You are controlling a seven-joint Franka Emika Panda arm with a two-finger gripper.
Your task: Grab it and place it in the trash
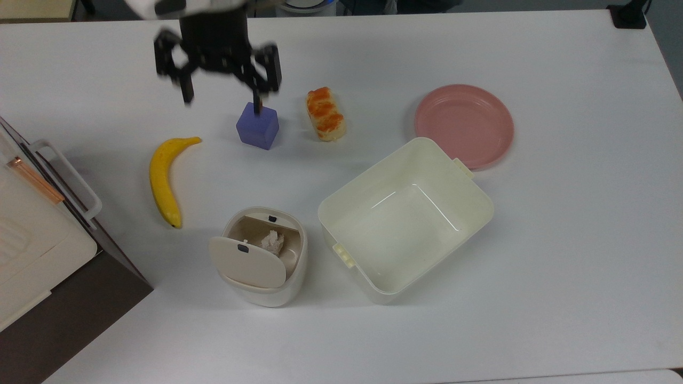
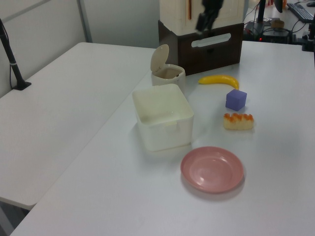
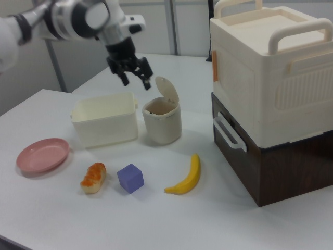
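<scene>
Off-white and wrinkly, the small crumpled paper ball (image 1: 273, 242) sits down inside the small rounded cream-beige plastic bin (image 1: 265, 290) in the top view, with the bin's oval flip lid (image 1: 248, 262) tipped open toward the top view's left and its little dark latch showing. The black two-finger gripper (image 1: 221, 95) hangs high near the top edge, fingers spread wide with nothing between them, well apart from the bin and overlapping the purple cube (image 1: 258, 127) from this angle. A yellow banana (image 1: 163, 178) lies at the top view's left, an orange-glazed bread roll (image 1: 325, 113) is just beside the cube, a pink round plate (image 1: 465, 125) sits further right, and the big rectangular cream tub (image 1: 404, 217) is right next to the bin on the white table (image 1: 560, 266). In the left view the bin (image 2: 168, 74) stands behind the tub (image 2: 163, 116), lid up, and the gripper (image 2: 205, 17) is a dark blur up in front of the brown and cream stacked box (image 2: 211, 29). In the right view the gripper (image 3: 133, 73) hovers above the tub (image 3: 104, 126), up and to the right view's left of the bin (image 3: 162, 122), fingers apart and holding nothing.
</scene>
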